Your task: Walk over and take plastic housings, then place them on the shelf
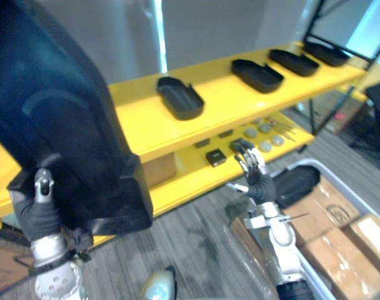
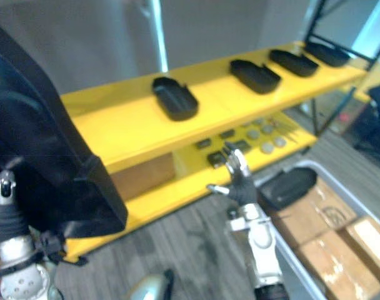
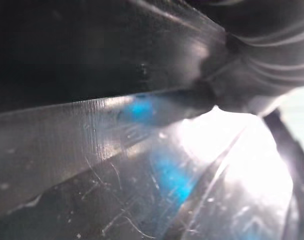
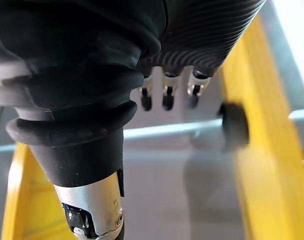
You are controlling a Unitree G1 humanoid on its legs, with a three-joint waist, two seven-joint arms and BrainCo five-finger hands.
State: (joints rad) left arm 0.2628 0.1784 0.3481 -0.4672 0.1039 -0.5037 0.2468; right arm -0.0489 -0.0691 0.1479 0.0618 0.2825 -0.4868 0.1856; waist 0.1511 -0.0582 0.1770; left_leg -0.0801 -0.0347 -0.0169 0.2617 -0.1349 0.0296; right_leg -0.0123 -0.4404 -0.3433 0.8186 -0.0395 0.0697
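Nearest the lens, a large black housing (image 1: 65,125) is carried by the left hand (image 1: 39,215), thumb pressed to its wall and clamped on it; the fingers are hidden behind. Right hand (image 1: 255,175) hangs empty, fingers straight and apart, before the lower board. Four placed housings (image 1: 179,97) already lie on the yellow shelf (image 1: 134,115). Step in hand: delivery. Next move calls for lowering the carried piece onto the bare stretch at the shelf's left.
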